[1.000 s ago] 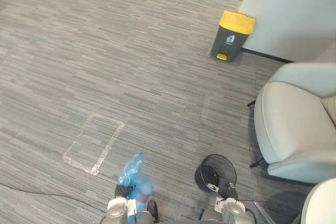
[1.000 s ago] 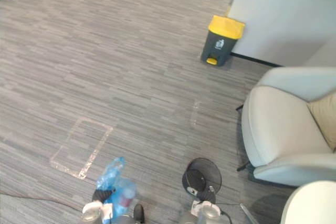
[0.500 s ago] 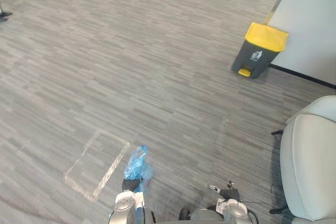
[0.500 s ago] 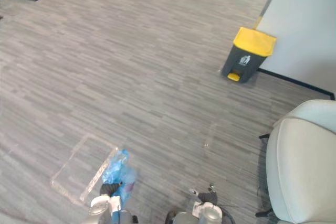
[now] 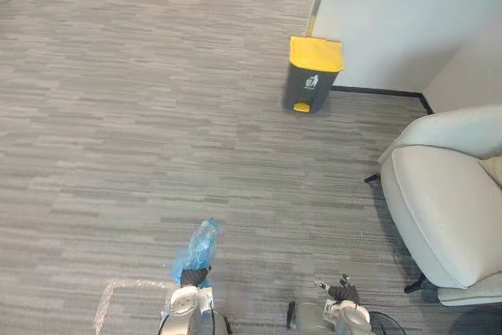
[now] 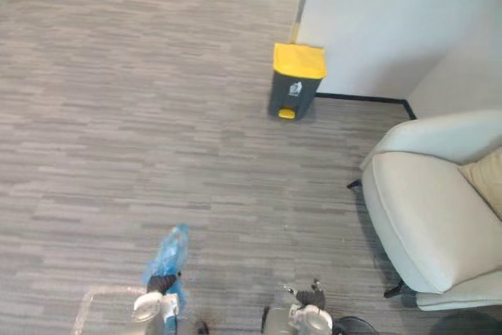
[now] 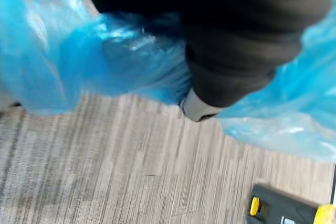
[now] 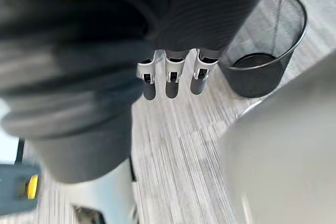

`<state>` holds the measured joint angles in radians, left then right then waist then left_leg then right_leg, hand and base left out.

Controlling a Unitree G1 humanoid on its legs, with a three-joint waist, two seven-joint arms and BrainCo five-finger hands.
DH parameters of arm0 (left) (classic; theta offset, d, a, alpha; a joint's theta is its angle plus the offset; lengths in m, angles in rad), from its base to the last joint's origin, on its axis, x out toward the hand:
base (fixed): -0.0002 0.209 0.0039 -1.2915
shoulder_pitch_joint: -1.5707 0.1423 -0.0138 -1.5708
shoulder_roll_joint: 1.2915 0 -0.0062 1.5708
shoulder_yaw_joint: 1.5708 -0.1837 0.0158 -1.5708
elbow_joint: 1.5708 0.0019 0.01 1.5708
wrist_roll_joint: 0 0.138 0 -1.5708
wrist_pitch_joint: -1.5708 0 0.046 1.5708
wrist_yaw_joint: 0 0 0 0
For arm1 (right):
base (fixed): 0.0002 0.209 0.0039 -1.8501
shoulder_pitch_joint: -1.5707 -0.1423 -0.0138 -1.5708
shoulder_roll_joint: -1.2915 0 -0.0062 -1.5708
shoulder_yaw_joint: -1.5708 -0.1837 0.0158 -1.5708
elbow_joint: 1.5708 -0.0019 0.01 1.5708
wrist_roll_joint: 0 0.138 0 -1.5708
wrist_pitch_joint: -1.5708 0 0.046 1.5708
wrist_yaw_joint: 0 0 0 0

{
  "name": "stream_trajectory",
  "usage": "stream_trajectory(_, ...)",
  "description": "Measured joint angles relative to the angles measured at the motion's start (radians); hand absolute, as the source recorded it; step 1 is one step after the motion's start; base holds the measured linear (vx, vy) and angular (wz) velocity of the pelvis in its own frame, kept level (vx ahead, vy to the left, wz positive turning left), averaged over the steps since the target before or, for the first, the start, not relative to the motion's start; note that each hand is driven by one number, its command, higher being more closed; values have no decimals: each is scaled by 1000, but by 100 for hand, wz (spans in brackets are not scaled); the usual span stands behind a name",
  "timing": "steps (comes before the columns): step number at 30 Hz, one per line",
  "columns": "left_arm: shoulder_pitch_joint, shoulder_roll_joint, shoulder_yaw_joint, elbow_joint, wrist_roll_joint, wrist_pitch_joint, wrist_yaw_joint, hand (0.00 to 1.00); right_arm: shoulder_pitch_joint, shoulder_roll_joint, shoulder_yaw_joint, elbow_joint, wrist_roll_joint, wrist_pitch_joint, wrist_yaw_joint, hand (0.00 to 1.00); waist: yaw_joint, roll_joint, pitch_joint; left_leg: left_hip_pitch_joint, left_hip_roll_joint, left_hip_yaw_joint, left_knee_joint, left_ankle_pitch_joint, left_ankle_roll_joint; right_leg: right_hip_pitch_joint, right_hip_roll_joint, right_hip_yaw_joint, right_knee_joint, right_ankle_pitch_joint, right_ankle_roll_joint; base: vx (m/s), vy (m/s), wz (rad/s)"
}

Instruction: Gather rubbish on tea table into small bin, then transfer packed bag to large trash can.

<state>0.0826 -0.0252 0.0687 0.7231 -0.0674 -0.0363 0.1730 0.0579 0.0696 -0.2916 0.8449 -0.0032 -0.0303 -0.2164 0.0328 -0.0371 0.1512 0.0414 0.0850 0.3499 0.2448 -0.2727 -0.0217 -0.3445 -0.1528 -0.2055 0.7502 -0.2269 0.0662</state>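
Left eye view: the left hand (image 5: 190, 277) is closed round the gathered neck of a blue plastic bag (image 5: 201, 242). Its crinkled, translucent film rises above the fist. The right hand (image 5: 342, 293) is low beside it, apart from the bag. The large trash can (image 5: 311, 76), a dark grey box with a yellow lid and pedal, stands against the white wall, well ahead of the bag. A pale upholstered armchair (image 5: 443, 202) stands on the right on grey striped carpet (image 5: 141, 115).

Right eye view: same arrangement, with the bag upright in the left fist.

Left wrist view: blue film is bunched against the dark ribbed cover. One silver digit shows among the folds, and the plastic masks the rest.

Right wrist view: the fingers (image 8: 170, 72) hang straight, side by side, holding and touching nothing. A round black wire-mesh bin (image 8: 265, 45) stands on the carpet beyond them.
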Motion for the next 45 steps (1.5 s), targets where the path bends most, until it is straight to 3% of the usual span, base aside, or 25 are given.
stream_trajectory(2,-14,2,0,20,-4,0,0,100,-3,-3,-1,1,-1,-1,0,0,-10,0,0,40,-3,16,-36,1,-17,-11,26,-47,-202,28,-15,333,-85,-5)
stream_trajectory(4,-21,11,3,48,-4,-1,0,100,-16,-5,-2,21,-6,-1,0,0,-30,-7,-4,85,-25,10,-71,-14,-43,1,47,-51,-411,159,-50,474,-143,9)
stream_trajectory(5,-35,6,7,80,-4,1,0,100,-30,-14,-19,37,-15,-1,0,0,-37,26,-4,125,-5,-13,-96,-20,-58,20,69,-62,-399,185,-110,595,-158,6)
stream_trajectory(7,-39,0,9,74,-3,0,-1,100,-43,-22,-37,41,-39,0,0,0,-36,46,-3,139,0,-59,-90,0,-71,12,73,-69,-330,106,-131,531,-168,7)
stream_trajectory(9,-39,-7,8,72,-3,0,-2,100,-39,-20,-40,41,-37,1,0,0,-45,55,-3,90,39,-121,110,-3,-78,72,85,-92,-319,41,-134,468,-215,24)
stream_trajectory(10,-36,-7,9,61,-4,0,-3,100,-35,-15,-36,41,-37,1,0,0,-47,56,-1,17,74,-159,312,23,-120,124,101,-97,-347,27,-137,467,-169,4)
stream_trajectory(11,-22,-15,10,32,-6,0,-3,100,-34,-12,-19,40,-37,1,-2,0,-34,65,3,-82,122,-191,571,95,-177,197,132,-89,-388,15,-150,466,-75,-28)
stream_trajectory(13,-5,-26,8,1,-5,-1,-8,100,-51,-5,26,40,-36,2,-1,0,-19,64,10,-203,159,-190,782,61,-121,298,164,-45,-444,-8,-164,494,-1,-59)
stream_trajectory(14,-2,-25,9,-7,-5,-1,-10,100,-55,2,34,40,-36,3,-1,0,-15,58,14,-231,162,-182,789,48,-106,319,165,-31,-457,-13,-161,410,40,-79)
stream_trajectory(16,11,-25,9,-36,-14,0,-15,100,-60,4,50,38,-36,5,-1,0,10,37,19,-312,165,-128,689,5,-55,382,155,27,-506,-20,-147,384,95,-78)
stream_trajectory(18,11,-26,12,-44,-15,0,-21,100,-59,5,27,34,-36,9,-4,0,24,25,24,-357,138,-114,436,3,-42,448,123,65,-547,-28,-118,463,196,-58)
stream_trajectory(20,14,-26,10,-44,-15,0,-22,100,-56,3,12,34,-36,10,-12,0,25,14,22,-355,92,-148,184,72,-51,492,87,90,-574,-51,-78,472,284,-44)
stream_trajectory(21,17,-25,10,-43,-15,0,-22,100,-53,-1,9,36,-37,10,-15,0,27,20,12,-356,77,-180,97,163,-75,503,80,111,-584,-66,-51,467,340,-55)
stream_trajectory(22,22,-16,12,-36,-16,0,-20,100,-57,-5,20,60,-37,13,-16,0,34,-3,-7,-354,37,-176,106,198,-55,510,46,149,-594,-79,-31,586,390,-40)
stream_trajectory(24,5,-6,10,-18,-16,1,-20,100,-60,-4,17,68,-39,14,-16,0,26,-23,-20,-351,6,-142,132,152,-22,495,-2,170,-543,-49,-10,469,280,-22)
stream_trajectory(26,8,-4,-9,-21,-14,1,-18,100,-48,-3,21,65,-39,14,-13,0,30,-23,-19,-281,-11,-99,144,88,5,432,-34,209,-335,-5,51,474,316,-45)
stream_trajectory(28,9,6,-47,-21,-14,5,-17,100,-38,-6,21,60,-39,12,-8,0,12,-3,-6,-145,-33,-85,91,42,21,233,-43,241,134,84,104,525,283,-14)
stream_trajectory(31,-3,8,-45,-22,-14,4,-1,100,-14,-6,19,21,-39,10,-4,0,3,9,3,-10,-46,-80,4,38,23,91,-24,181,280,34,63,442,124,5)
stream_trajectory(34,-31,18,-41,-15,-14,4,0,100,-20,-6,13,0,-41,4,-1,0,-18,13,12,105,-43,-92,-89,32,20,-34,-8,19,113,-8,5,422,-3,21)
stream_trajectory(37,-40,19,-27,4,-14,1,-1,100,-26,-5,-3,3,-42,1,-1,0,-38,8,12,185,-48,-127,-134,1,8,-22,30,-45,-307,107,-22,527,-152,57)
stream_trajectory(38,-45,20,-23,12,-14,0,-1,100,-19,-8,-11,12,-42,1,1,0,-45,-3,23,232,-59,-165,-143,-34,-15,-5,35,-33,-371,221,-106,492,-163,38)
stream_trajectory(39,-51,12,-18,34,-14,1,-1,100,-38,-29,-19,24,-46,2,1,0,-38,33,28,248,-36,-176,-145,-43,-24,-1,52,-45,-342,192,-90,467,-154,20)
stream_trajectory(41,-46,5,-17,40,-13,1,-2,100,-61,-39,-29,34,-66,2,0,0,-35,56,27,240,-20,-179,-112,-24,-28,-17,54,-52,-277,116,-115,372,-143,1)
stream_trajectory(44,-48,2,-24,36,-13,1,-5,100,-56,-30,-31,35,-72,3,1,0,-42,60,27,168,26,-220,131,18,-98,55,75,-79,-272,40,-128,485,-217,15)
stream_trajectory(45,-45,-5,-26,24,-13,1,-10,100,-48,-26,-2,33,-72,4,1,0,-43,62,28,60,66,-224,394,98,-173,121,97,-71,-327,32,-131,316,-121,-7)
